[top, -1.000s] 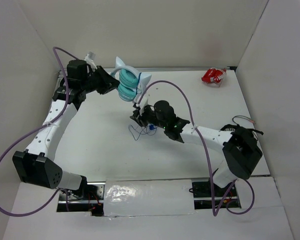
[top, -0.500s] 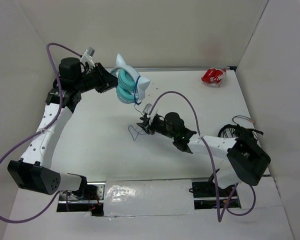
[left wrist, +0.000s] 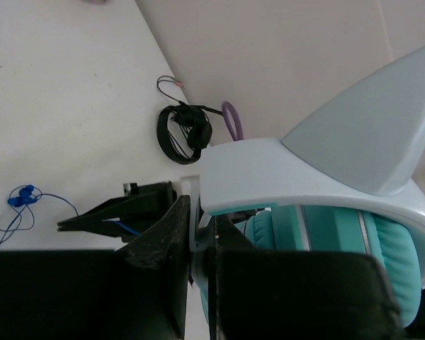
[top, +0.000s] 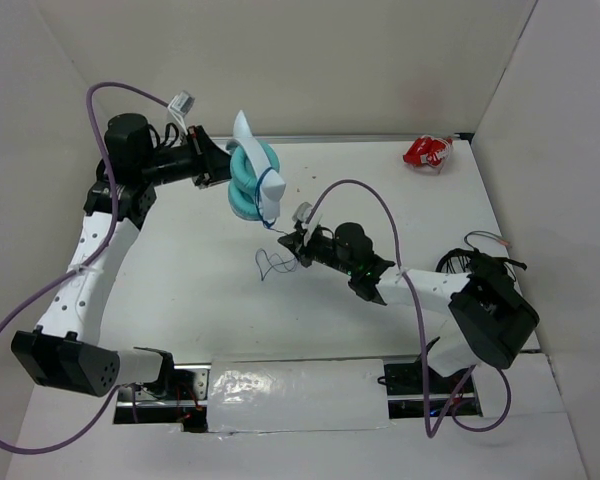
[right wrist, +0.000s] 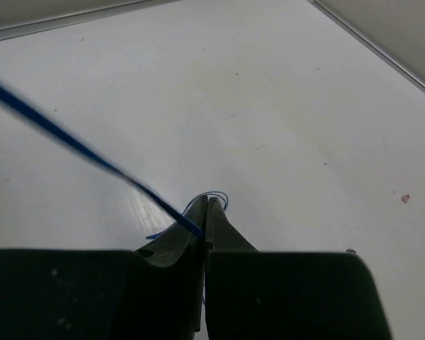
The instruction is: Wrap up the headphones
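**Teal headphones aloft, blue cable pinched**

Held above the counter at back left, white headband clamped in the left end effector. Near centre, right end effector closed on the thin cable, loose loops lying below.

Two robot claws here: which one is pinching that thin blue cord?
The right gripper, shut on the thin blue cable. The left gripper instead clamps the teal cat-ear headphones by their white headband.
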